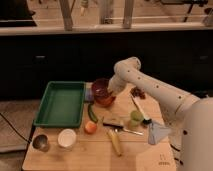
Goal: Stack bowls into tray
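Observation:
A dark red bowl is just right of the tray's far right corner, a little above the wooden table and slightly tilted. My gripper (109, 90) is at the bowl's right rim and is opening, with the white arm reaching in from the right. The green rectangular tray (60, 103) lies on the left of the table and holds nothing. An orange-red bowl stands on the table under the dark red one.
In front of the tray stand a metal cup (40, 142) and a white cup (66, 138). An orange (90, 128), a green vegetable (92, 112), a banana (115, 142), a green cup (135, 118), a blue cloth (158, 133), cutlery and grapes (137, 92) lie on the right.

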Available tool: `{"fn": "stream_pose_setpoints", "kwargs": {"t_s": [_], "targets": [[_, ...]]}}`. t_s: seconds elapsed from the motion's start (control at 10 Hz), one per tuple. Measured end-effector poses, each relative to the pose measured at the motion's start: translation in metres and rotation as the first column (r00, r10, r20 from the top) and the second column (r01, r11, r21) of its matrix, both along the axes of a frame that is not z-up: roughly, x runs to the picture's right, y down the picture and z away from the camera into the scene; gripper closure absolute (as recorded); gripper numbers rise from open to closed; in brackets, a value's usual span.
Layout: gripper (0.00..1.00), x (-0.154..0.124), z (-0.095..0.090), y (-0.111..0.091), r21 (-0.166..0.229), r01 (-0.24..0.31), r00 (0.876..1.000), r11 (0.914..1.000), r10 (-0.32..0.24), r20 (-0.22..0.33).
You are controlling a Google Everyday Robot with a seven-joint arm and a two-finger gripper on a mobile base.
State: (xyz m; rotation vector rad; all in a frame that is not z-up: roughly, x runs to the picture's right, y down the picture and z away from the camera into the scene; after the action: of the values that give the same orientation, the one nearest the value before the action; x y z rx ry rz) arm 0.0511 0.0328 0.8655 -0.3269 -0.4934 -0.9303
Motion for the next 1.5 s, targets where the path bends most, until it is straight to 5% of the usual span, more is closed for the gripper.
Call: {"fn": "stream_pose_setpoints", "kwargs": {"t_s": [0.4,1.5], "targets": [[0.21,-0.003,0.012,0.004,-0.011,-0.003,1.000,0.9999,0.003,0.002],[0.20,-0.011,0.040,0.027,-0.059,-0.014,1.000,0.9982,0.015,0.018]]}}
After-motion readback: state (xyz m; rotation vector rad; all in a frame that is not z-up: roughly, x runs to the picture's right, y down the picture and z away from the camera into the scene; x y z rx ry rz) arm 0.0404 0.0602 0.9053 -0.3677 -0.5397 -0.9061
